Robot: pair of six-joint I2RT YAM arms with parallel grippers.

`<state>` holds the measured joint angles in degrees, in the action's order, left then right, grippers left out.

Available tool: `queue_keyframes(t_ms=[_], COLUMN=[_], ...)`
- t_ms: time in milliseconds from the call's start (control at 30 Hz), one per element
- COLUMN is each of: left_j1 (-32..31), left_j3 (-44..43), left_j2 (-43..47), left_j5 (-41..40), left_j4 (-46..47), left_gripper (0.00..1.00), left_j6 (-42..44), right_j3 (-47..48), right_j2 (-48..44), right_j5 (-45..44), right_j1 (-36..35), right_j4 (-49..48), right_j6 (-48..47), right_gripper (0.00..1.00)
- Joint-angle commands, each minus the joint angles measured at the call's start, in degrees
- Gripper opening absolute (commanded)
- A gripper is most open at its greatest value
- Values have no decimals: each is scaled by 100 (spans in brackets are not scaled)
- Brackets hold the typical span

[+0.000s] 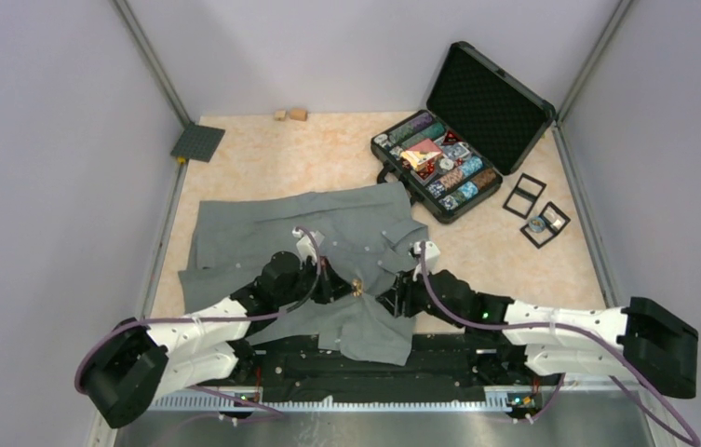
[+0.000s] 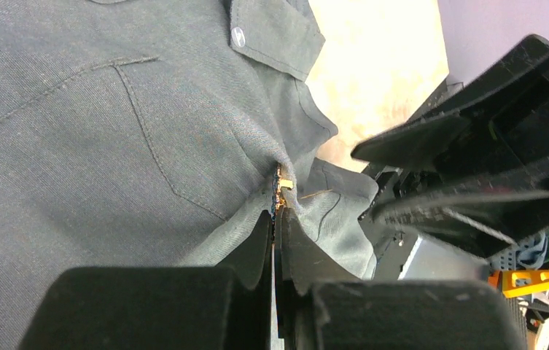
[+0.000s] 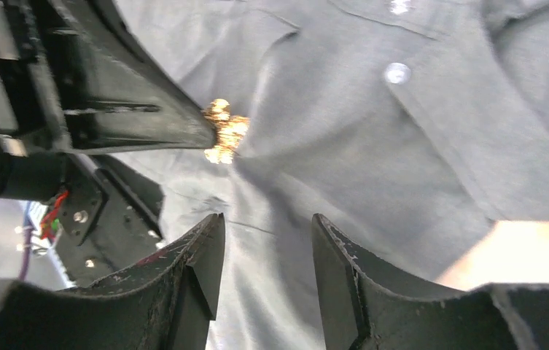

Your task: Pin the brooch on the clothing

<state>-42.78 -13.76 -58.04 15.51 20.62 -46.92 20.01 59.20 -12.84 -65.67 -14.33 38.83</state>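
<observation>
Lying across the middle of the table (image 1: 328, 149): the clothing (image 1: 262, 233), a grey button-up shirt, spread flat with its near hem hanging over the arms' mounting rail.

- Brooch (image 3: 224, 131): small, gold-coloured, sits against the shirt front just beside the pocket seam, where the cloth bunches into a fold.
- Left gripper (image 2: 275, 219): fingers pressed together, pinching the brooch at their tips; the tips touch the gathered fabric.
- Right gripper (image 3: 267, 226): fingers spread apart with only cloth showing between them, gripping nothing; it hangs over the shirt just beside the brooch, facing the left gripper.
- Button (image 2: 238, 36): pale, on the placket beyond the pocket.
- Case (image 1: 439, 168): black, lid raised, on the far right of the table, filled with rows of coloured chips; right beside the shirt's far edge.
- Two square black frames (image 1: 525, 196): flat on the table right of the case.
- Dark square plate (image 1: 198, 142): far left corner.
- Two small wooden blocks (image 1: 290, 115): at the far edge.
</observation>
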Motion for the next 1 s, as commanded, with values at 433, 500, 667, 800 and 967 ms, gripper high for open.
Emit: queue_keyframes(t_ms=[433, 500, 667, 800, 967], left_j1=[446, 455, 462, 473, 471], left_j3=[-639, -663, -660, -608, -619], left_j2=[-410, -458, -480, -508, -574], left_j5=[1771, 1829, 1865, 1899, 1981], left_j4=[-495, -482, -342, -78, -70], left_gripper=[0, 0, 0, 0, 0], left_j6=[887, 897, 754, 616, 606], right_j3=[-1187, -1152, -999, -952, -828], right_j2=[-819, -673, -210, 107, 452], right_j5=[817, 908, 1142, 1372, 1618], right_j1=[577, 577, 575, 577, 578], right_j4=[-2010, -2190, -2492, -2749, -2959], right_j6=[-840, -867, -883, -831, -811], right_gripper=[49, 47, 43, 36, 30])
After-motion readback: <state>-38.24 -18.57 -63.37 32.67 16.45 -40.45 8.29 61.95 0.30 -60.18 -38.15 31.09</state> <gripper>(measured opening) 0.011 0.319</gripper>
